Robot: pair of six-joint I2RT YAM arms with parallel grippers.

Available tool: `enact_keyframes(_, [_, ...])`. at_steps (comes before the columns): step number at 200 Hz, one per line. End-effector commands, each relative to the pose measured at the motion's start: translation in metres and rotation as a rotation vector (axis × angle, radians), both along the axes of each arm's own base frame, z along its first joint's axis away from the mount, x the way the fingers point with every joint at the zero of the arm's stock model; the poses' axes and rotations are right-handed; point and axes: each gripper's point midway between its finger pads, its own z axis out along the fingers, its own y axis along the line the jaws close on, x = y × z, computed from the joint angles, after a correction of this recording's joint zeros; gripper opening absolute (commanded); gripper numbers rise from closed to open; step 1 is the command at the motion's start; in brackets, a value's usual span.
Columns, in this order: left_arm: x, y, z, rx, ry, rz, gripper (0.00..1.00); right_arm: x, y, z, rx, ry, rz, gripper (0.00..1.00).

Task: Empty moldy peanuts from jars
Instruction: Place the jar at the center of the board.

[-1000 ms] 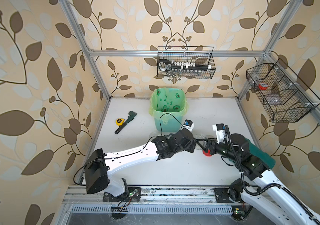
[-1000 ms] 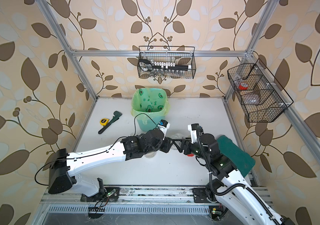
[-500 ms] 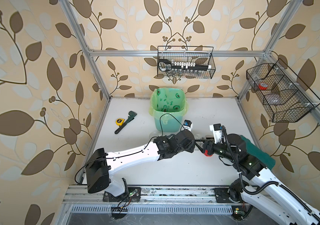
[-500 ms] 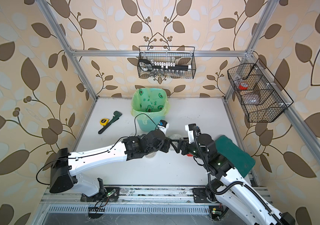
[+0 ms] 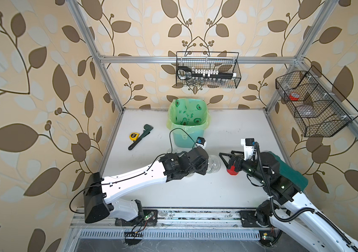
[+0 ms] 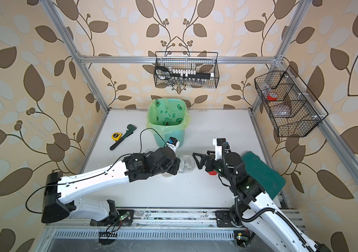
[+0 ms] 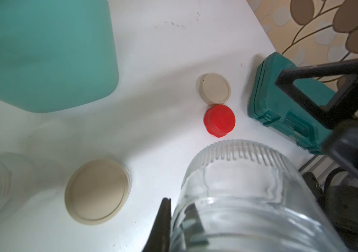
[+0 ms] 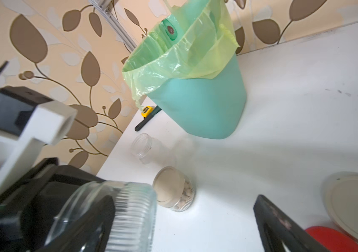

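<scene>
1. A squat clear glass jar (image 5: pixel 214 167), lidless and lying on its side in the air, is clamped in the left gripper (image 5: pixel 206 167) above the middle of the white table (image 5: pixel 195 192); I can see no nuts inside it
2. What has just changed: a second ago the right gripper (image 5: pixel 223 160) was up against this jar's free end with its jaws narrower. Now they stand wide apart, just clear of the glass, and the left gripper has tightened onto the jar
3. I read that as a finished hand-over: the left arm alone carries the jar, which looks already emptied
4. The work still to do sits below. A second squat glass jar (image 8: pixel 182 206), with its flat beige lid (image 8: pixel 169 189) on, stands on the table beside the held one, and pale tan moldy peanuts (image 8: pixel 186 195) show through its wall
5. A taller clear jar (image 8: pixel 143 148), open and apparently empty, sits nearer the mint-green bin (image 5: pixel 181 139) with its green liner
6. A red screw lid (image 7: pixel 219 120) and a loose beige lid (image 7: pixel 215 88) lie on the table below the right gripper, seemingly touching each other
</scene>
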Motion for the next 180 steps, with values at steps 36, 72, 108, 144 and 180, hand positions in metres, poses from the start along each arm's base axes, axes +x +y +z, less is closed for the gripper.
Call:
enact_keyframes(36, [-0.039,0.109,-0.022,0.211,0.106,0.181,0.00,0.010,-0.029,-0.023,-0.166,-0.042,-0.122,1.00])
enact_keyframes(72, [-0.053,0.149,-0.036,0.275,0.146,0.272,0.00,0.012,-0.041,-0.026,-0.204,-0.056,-0.148,1.00])
enact_keyframes(108, [-0.055,0.176,-0.053,0.370,0.159,0.368,0.00,0.013,-0.050,-0.023,-0.172,-0.079,-0.180,1.00])
enact_keyframes(144, [-0.050,0.188,-0.073,0.420,0.219,0.404,0.00,0.015,-0.049,-0.027,-0.175,-0.065,-0.175,1.00])
enact_keyframes(180, [-0.042,0.196,-0.100,0.409,0.300,0.418,0.00,0.016,-0.045,-0.028,-0.185,-0.053,-0.155,1.00])
